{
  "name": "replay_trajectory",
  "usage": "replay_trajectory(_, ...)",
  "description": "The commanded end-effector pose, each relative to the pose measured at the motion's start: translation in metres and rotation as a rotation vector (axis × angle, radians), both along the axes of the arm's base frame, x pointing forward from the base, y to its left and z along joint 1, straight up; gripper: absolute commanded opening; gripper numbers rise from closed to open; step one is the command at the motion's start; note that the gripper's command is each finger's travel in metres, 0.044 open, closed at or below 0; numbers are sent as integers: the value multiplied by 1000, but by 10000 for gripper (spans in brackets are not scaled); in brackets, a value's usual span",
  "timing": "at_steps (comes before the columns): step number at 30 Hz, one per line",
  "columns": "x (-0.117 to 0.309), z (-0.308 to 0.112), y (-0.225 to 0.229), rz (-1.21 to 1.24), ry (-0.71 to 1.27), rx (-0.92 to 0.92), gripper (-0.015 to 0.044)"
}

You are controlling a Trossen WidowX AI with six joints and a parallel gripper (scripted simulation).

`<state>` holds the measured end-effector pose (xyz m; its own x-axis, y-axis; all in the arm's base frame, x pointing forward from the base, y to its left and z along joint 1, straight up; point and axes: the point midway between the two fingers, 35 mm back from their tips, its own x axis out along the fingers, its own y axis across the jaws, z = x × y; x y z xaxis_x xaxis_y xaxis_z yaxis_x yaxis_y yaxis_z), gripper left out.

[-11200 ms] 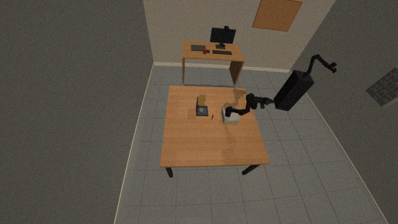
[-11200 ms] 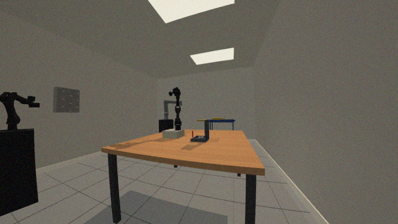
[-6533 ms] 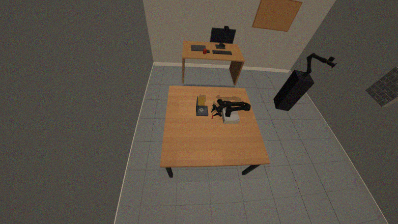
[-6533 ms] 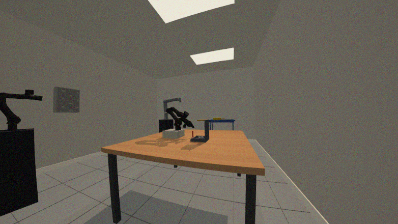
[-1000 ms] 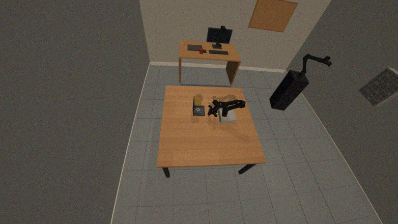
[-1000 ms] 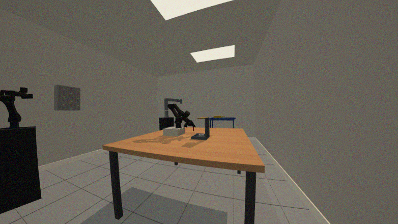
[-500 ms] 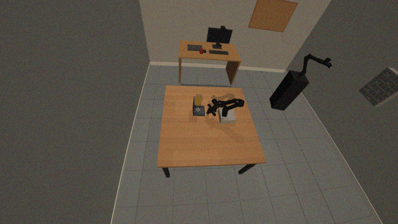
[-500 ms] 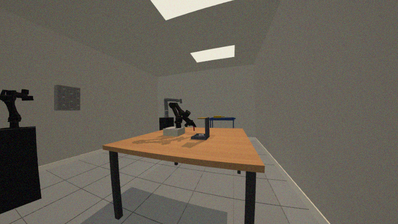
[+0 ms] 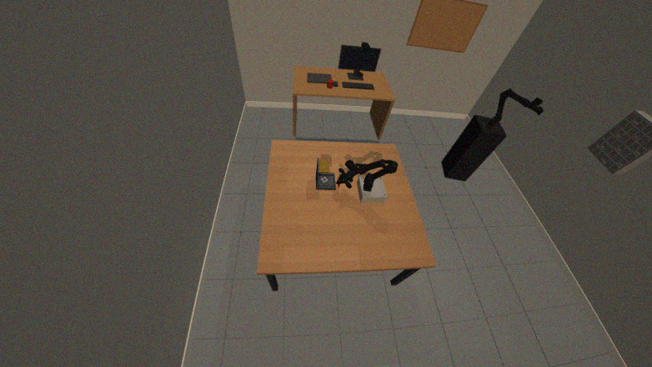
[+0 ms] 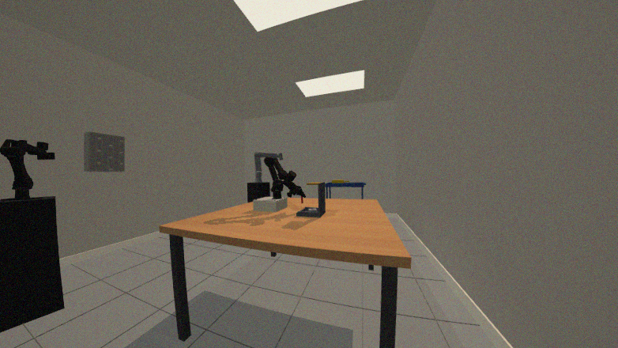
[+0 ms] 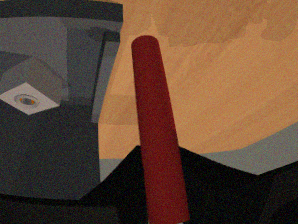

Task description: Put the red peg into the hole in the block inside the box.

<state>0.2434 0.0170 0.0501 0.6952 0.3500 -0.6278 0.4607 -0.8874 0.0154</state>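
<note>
On a wooden table point(image 9: 346, 237) point(image 10: 302, 242), away from its edges, a red peg point(image 9: 338, 185) point(image 10: 302, 199) point(image 11: 157, 130) is hanging above the surface, clamped in the gripper point(image 9: 341, 181) point(image 10: 303, 195). Just outside the box point(image 9: 326, 187) point(image 10: 322, 201) point(image 11: 50, 155), it is pointing downward. Inside the box, the block point(image 9: 323, 179) point(image 11: 30, 100) is standing below the yellow roof point(image 9: 324, 165) point(image 10: 312, 183).
</note>
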Motion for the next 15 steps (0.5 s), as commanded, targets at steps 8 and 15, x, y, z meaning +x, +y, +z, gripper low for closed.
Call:
replay_trajectory(8,15,2,-14,-45,1,0,0)
replay_trajectory(15,23,2,-23,-68,0,0,0)
